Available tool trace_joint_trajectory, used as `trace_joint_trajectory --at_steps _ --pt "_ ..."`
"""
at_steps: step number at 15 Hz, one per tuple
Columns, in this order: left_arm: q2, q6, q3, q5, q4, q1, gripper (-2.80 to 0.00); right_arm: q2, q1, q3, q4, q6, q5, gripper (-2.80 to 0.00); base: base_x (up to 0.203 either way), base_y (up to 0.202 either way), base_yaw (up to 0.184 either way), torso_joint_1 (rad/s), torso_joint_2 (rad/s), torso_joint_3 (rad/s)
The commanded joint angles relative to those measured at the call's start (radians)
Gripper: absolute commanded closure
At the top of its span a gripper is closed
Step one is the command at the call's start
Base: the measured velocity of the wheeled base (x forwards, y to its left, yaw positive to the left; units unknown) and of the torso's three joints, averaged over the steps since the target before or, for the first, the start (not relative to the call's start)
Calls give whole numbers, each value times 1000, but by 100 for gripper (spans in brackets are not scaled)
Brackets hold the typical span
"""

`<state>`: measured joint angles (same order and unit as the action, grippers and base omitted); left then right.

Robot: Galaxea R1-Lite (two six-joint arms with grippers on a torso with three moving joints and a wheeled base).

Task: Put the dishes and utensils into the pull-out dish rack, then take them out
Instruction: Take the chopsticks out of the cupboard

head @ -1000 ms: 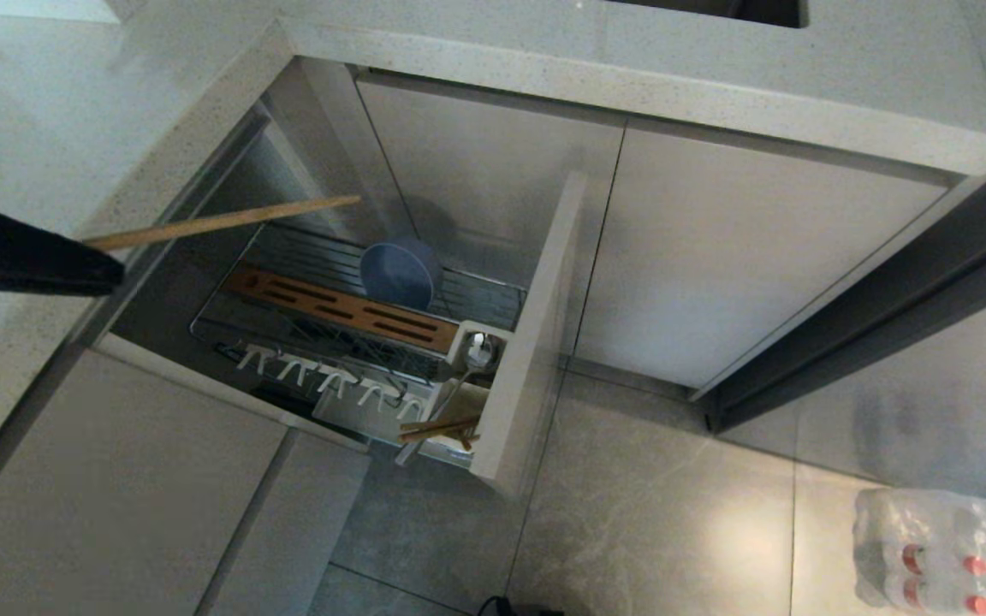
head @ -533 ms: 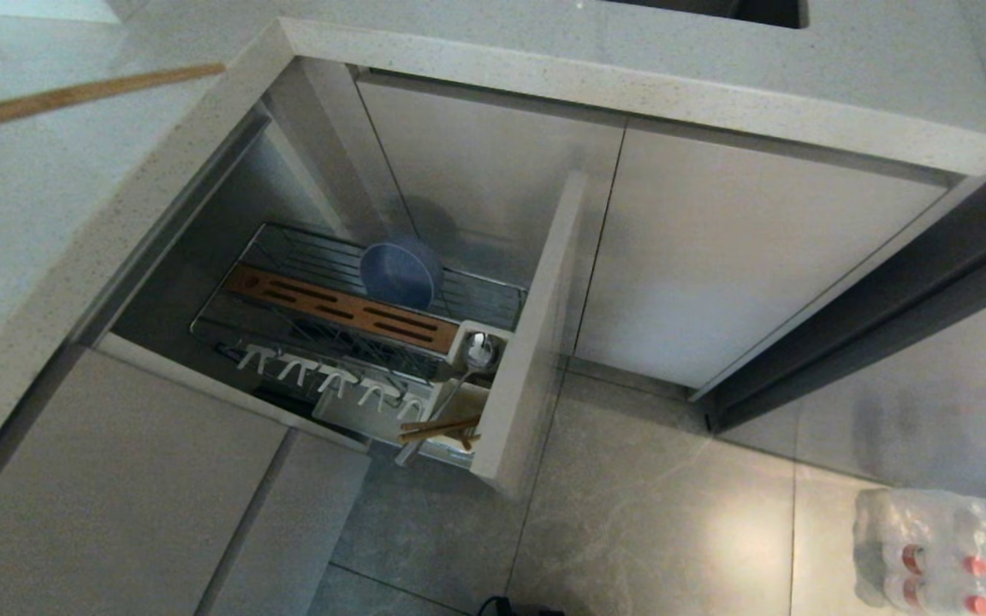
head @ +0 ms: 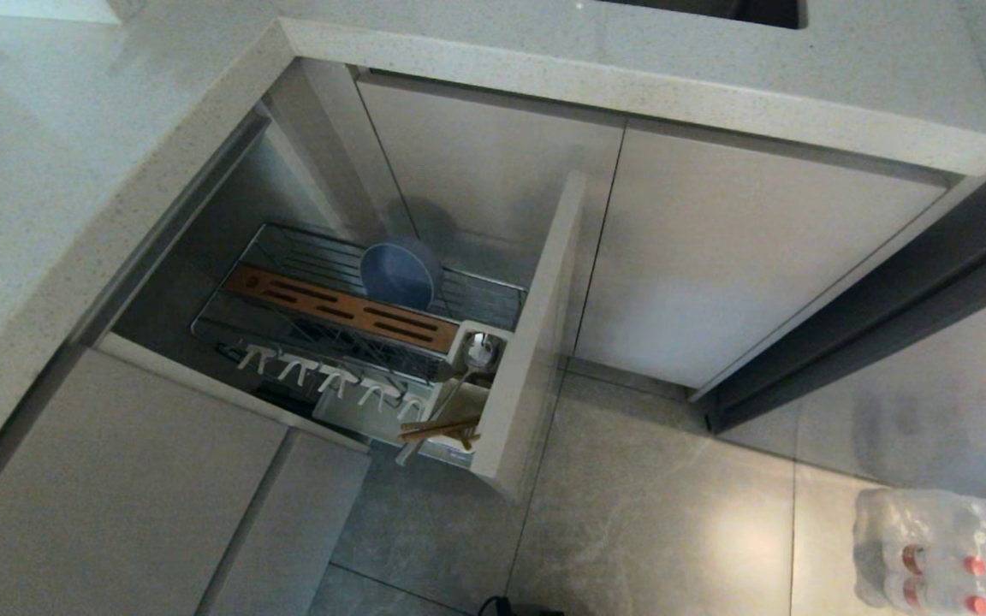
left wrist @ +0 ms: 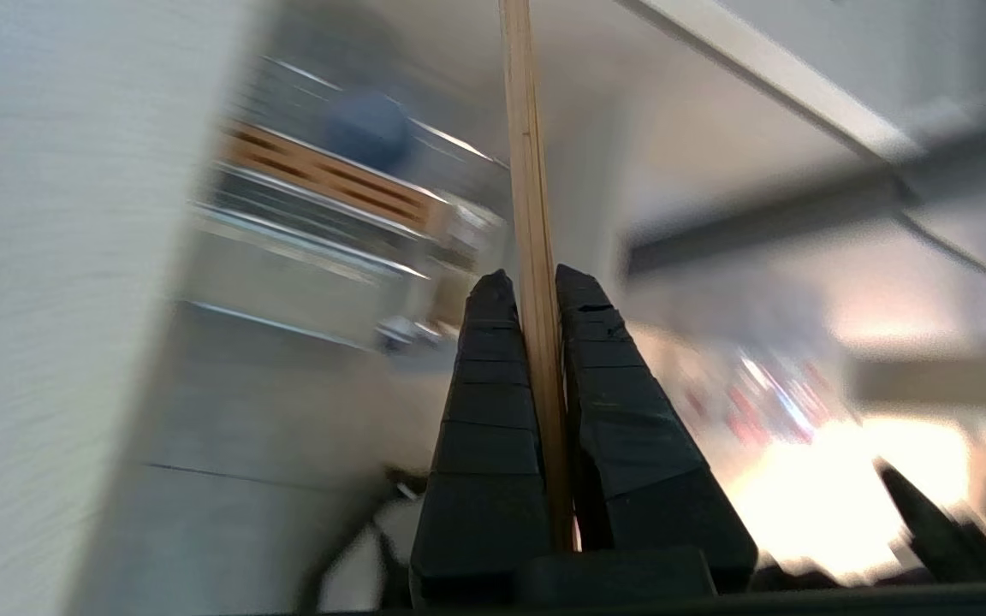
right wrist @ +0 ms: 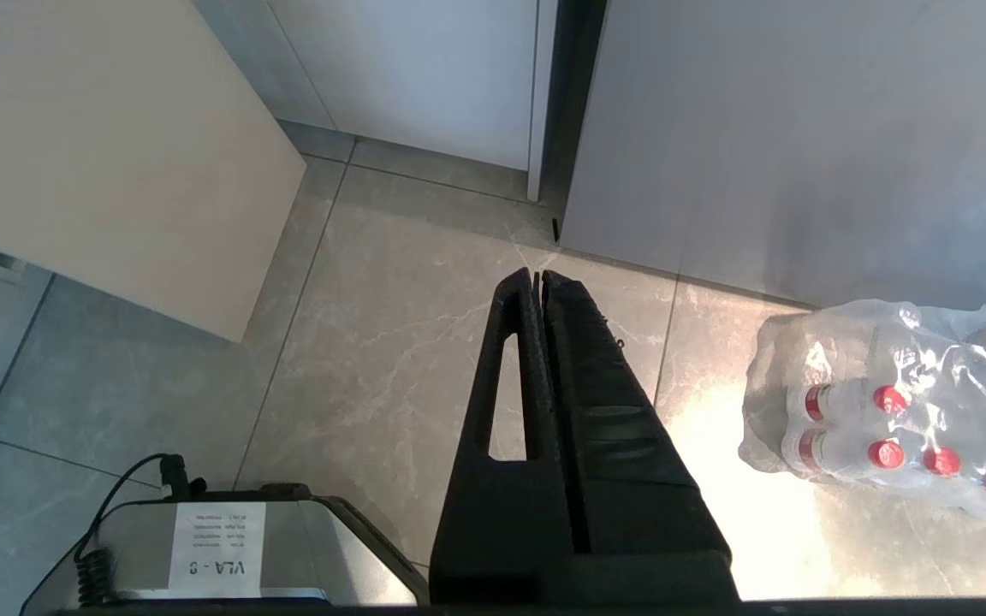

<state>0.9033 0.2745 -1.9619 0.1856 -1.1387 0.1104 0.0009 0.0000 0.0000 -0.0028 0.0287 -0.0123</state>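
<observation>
The pull-out dish rack (head: 305, 257) stands drawn out of the cabinet, with its brown slotted strip (head: 347, 312) across the middle. A light-blue bowl (head: 399, 274) leans on edge at the back of the rack. Near the white utensil cup (head: 480, 346) by the front panel, a silver spoon (head: 450, 395) and some wooden chopsticks (head: 440, 428) stick out. My left gripper (left wrist: 527, 287) is outside the head view. It is shut on light-brown chopsticks (left wrist: 525, 171) that reach far past its fingertips, with the rack blurred beyond. My right gripper (right wrist: 537, 278) hangs shut and empty over the floor.
The speckled countertop (head: 48, 171) wraps round the rack's left and far sides. The beige front panel (head: 536, 342) juts out over the tiled floor. A wrapped pack of water bottles (head: 947, 547) lies at the right, and my base (right wrist: 219, 547) sits below the right arm.
My left arm carried the chopsticks up and to the left over the counter and has left the head view. The rack, bowl and right arm stayed still.
</observation>
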Motion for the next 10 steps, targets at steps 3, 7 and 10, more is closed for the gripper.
trace_joint_trajectory --at_steps 3,7,10 --pt "-38 5 2 -58 -4 -219 0 1 0 0 0 0 0 0 0 0 0 0 0 0" --pt "-35 12 29 -111 -3 -508 0 1 0 0 0 0 0 0 0 0 0 0 0 0" --pt "-23 42 86 -160 27 -645 0 1 0 0 0 0 0 0 0 0 0 0 0 0"
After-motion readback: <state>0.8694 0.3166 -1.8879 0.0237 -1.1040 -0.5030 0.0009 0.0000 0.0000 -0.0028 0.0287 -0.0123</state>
